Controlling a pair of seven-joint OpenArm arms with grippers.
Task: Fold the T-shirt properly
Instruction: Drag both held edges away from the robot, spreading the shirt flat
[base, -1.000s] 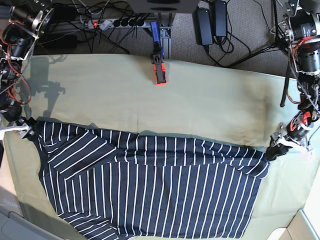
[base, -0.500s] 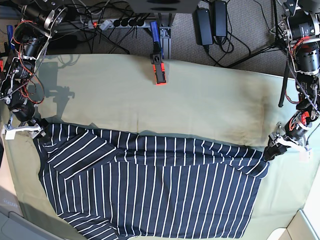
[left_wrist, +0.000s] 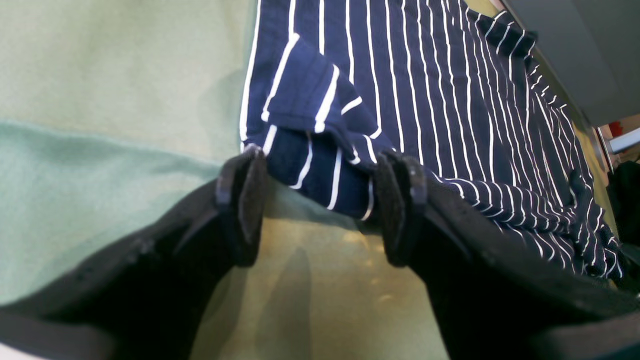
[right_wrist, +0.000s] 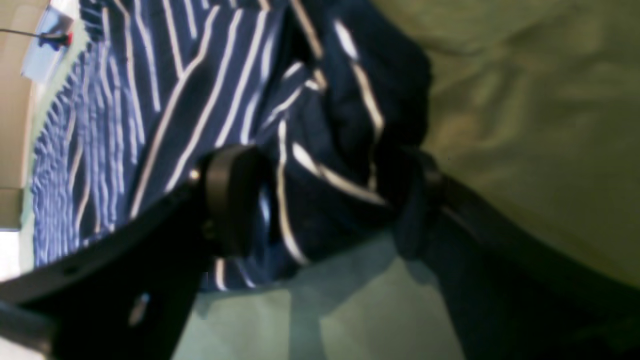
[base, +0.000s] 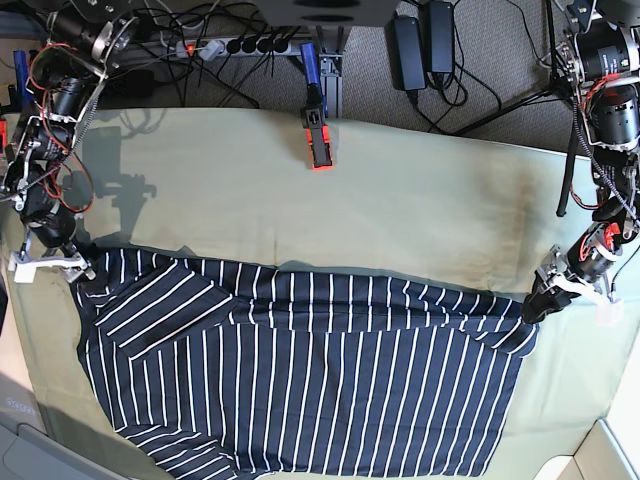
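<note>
since a second ago the right end effector (base: 85, 270) has moved inward over its t-shirt (base: 310, 380) corner; both end effectors, left end effector (base: 535, 305) too, straddle bunched corners at opposite ends of the shirt's long axis, jaws wide.

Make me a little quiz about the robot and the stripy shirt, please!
1. True or false: the shirt lies on a green cloth.
2. What sits between the left gripper fingers?
A. a corner of the shirt
B. a black cable
C. nothing
3. Fill in: the right gripper is at the shirt's ____ corner in the base view, left or right.

Key
1. True.
2. A. A folded corner of the shirt sits between the fingers, which stand wide apart.
3. Left. Shirt fabric is bunched between its fingers too.
</note>
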